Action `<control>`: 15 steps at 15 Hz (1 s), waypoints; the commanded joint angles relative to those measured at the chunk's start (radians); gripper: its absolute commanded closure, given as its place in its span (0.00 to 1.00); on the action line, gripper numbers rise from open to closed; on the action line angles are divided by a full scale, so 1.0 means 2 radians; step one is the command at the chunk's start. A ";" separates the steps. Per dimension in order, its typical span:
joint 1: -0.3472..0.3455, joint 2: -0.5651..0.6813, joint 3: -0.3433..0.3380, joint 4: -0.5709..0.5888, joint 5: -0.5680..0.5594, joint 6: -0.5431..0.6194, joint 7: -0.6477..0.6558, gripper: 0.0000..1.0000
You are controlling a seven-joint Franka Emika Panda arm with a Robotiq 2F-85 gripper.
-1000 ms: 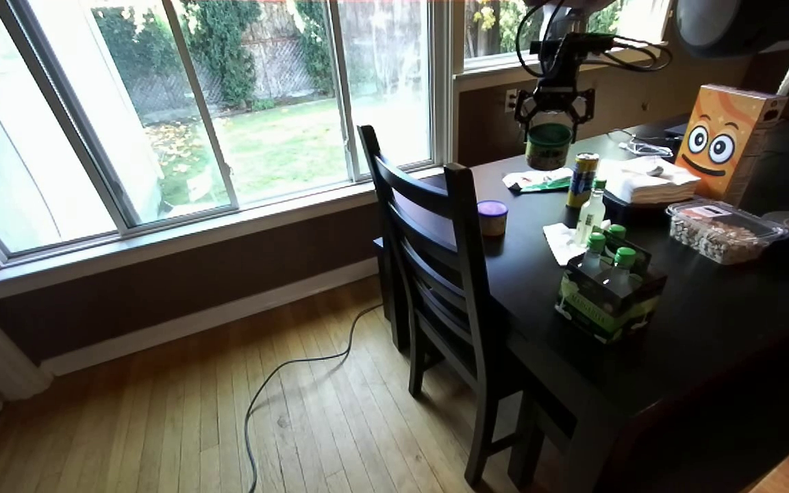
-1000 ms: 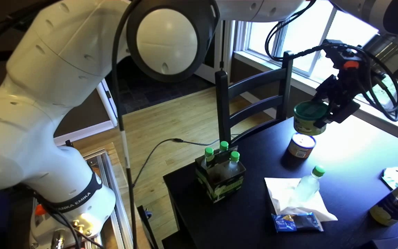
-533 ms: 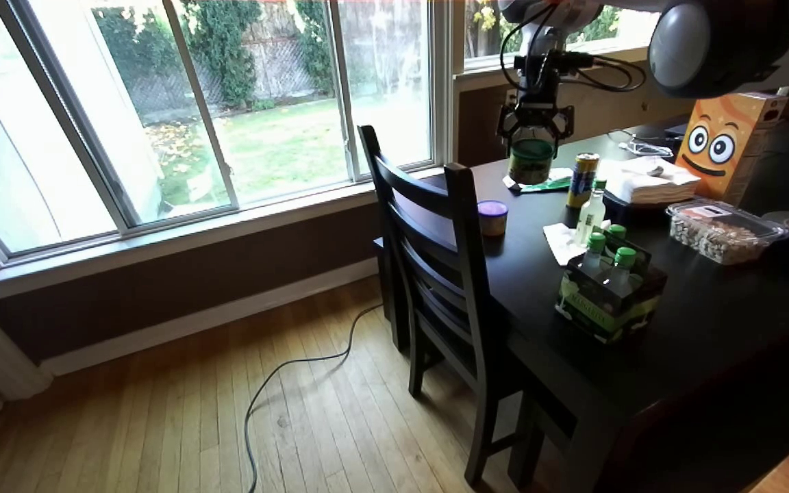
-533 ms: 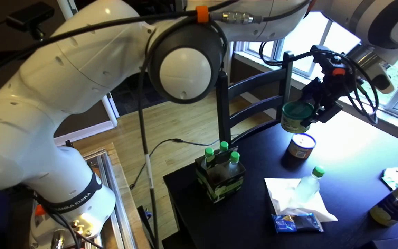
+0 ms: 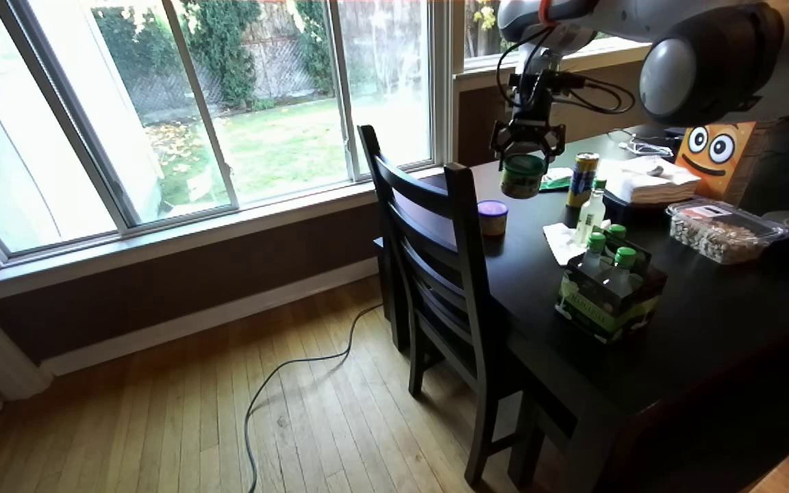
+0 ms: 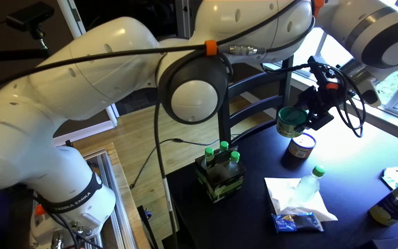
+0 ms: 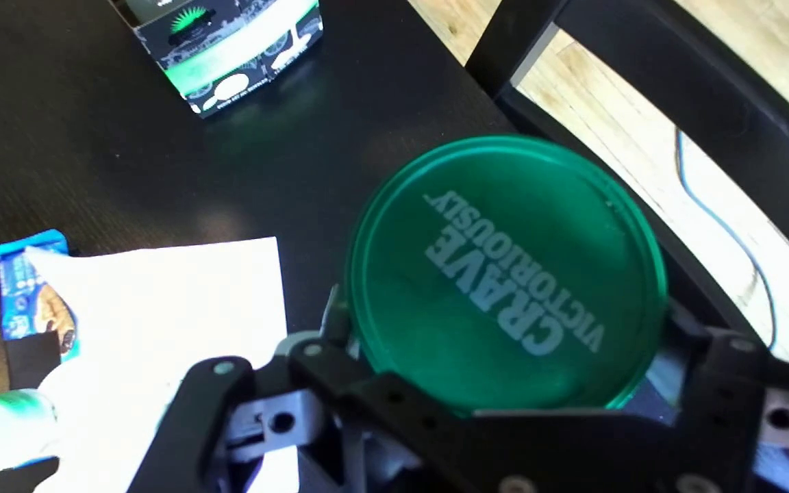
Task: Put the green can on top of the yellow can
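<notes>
The green can (image 5: 522,179) is short and wide, with a dark green lid. My gripper (image 5: 523,170) is shut around its sides and holds it in the air, slightly tilted. In the wrist view the lid (image 7: 504,274) fills the space between my fingers (image 7: 504,330). A low can (image 6: 301,146) with a blue-purple rim and a yellow-orange label stands upright on the table. In an exterior view the green can (image 6: 290,121) appears just above and left of it, apart from the table. The low can is not visible in the wrist view.
A slim blue and yellow can (image 5: 583,179) stands farther along the table. A bottle carrier (image 6: 219,178), a bottle (image 6: 308,186) on a white napkin (image 6: 278,193) and a blue snack packet (image 6: 297,222) are nearby. A black chair (image 5: 466,260) stands against the table edge.
My gripper has come down with the green can and moved left in both exterior views, nearer the low can. The low can and the other table objects have not moved.
</notes>
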 commanded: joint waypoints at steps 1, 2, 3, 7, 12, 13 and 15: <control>-0.018 0.035 0.021 0.057 0.029 -0.005 0.061 0.30; -0.022 0.038 0.027 0.058 0.038 -0.005 0.081 0.30; -0.026 0.042 0.031 0.061 0.048 0.002 0.106 0.30; -0.040 0.054 0.049 0.071 0.077 0.032 0.195 0.30; -0.040 0.049 0.051 0.048 0.067 0.143 0.279 0.30; -0.039 0.051 0.050 0.050 0.064 0.155 0.298 0.30; -0.039 0.052 0.051 0.053 0.053 0.142 0.280 0.05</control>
